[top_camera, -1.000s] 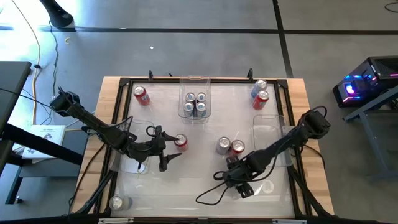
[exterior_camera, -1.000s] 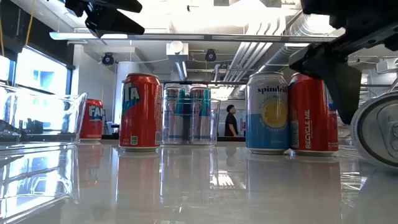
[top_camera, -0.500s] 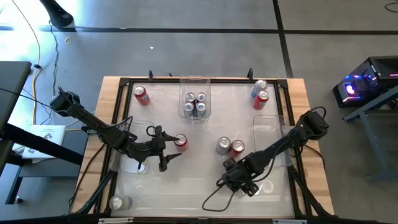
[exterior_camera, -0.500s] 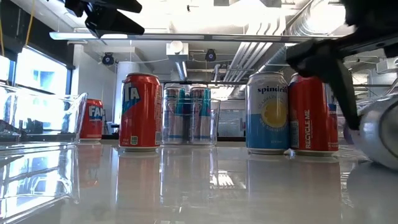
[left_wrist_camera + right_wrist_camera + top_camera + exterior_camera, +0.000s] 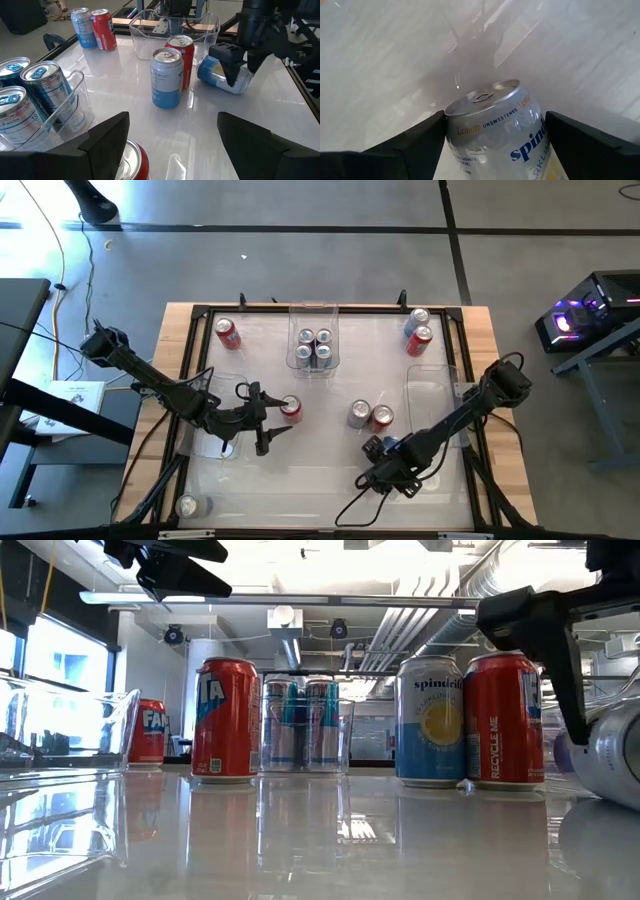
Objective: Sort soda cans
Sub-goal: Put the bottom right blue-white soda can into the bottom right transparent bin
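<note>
My right gripper is low over the near right of the table, open around a silver Spindrift soda can that lies on its side; the left wrist view shows the can too. My left gripper hovers open at mid-left. Its fingers stand apart beside an upright red can, which shows close to one finger. A silver can and a red can stand upright together right of centre. Several cans stand in the far centre bin. My right gripper has the lying can's body between its two fingers, one finger by each side wall, lying across the can. It comes nearly straight down from above. The can's silver top points away from the wrist. The can is resting on the table.
Clear bins sit at the right and left of the table. A red can stands far left, a blue and a red can far right, and one can at the near left corner. A cable loops near the front edge.
My right gripper has shifted a little toward the near edge and turned, and the can has turned too. In the low view the can faced the camera end-on a second ago and shows its side now. My left arm has kept still.
</note>
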Robot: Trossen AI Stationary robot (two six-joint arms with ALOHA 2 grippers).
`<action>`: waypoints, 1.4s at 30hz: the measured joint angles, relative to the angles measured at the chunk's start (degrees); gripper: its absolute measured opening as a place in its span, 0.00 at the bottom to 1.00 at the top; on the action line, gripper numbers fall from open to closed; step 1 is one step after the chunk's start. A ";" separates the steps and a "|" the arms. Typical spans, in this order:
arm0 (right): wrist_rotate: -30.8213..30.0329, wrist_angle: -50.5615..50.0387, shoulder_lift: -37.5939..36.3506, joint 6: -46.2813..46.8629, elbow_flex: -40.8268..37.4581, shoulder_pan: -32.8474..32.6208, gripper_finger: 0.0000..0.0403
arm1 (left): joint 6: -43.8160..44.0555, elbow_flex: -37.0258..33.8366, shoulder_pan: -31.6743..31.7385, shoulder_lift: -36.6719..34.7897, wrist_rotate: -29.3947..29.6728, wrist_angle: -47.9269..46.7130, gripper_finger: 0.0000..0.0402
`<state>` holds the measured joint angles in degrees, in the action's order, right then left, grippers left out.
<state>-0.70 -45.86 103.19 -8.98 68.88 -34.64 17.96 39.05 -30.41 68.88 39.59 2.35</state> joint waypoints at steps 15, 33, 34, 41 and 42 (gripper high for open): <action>-0.76 -0.29 3.67 -4.15 -0.17 0.36 0.87 | 0.15 0.00 0.00 0.00 -0.02 0.02 0.74; -7.62 3.96 3.85 7.61 3.19 -2.64 0.71 | 1.00 0.00 -0.02 0.00 -0.02 0.09 0.74; -7.64 5.92 3.85 9.07 3.68 -2.66 0.71 | 1.09 0.00 0.00 0.00 -0.02 0.09 0.74; -12.31 27.52 3.68 21.38 2.08 -4.02 0.71 | 1.42 0.00 -0.77 0.00 -0.02 0.09 0.74; -14.35 30.00 3.68 22.70 0.95 -4.62 0.71 | 1.42 0.00 -0.94 0.00 -0.02 0.11 0.74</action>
<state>-15.04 -15.85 106.87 13.73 69.83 -39.25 19.38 39.05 -31.35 68.88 39.57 2.46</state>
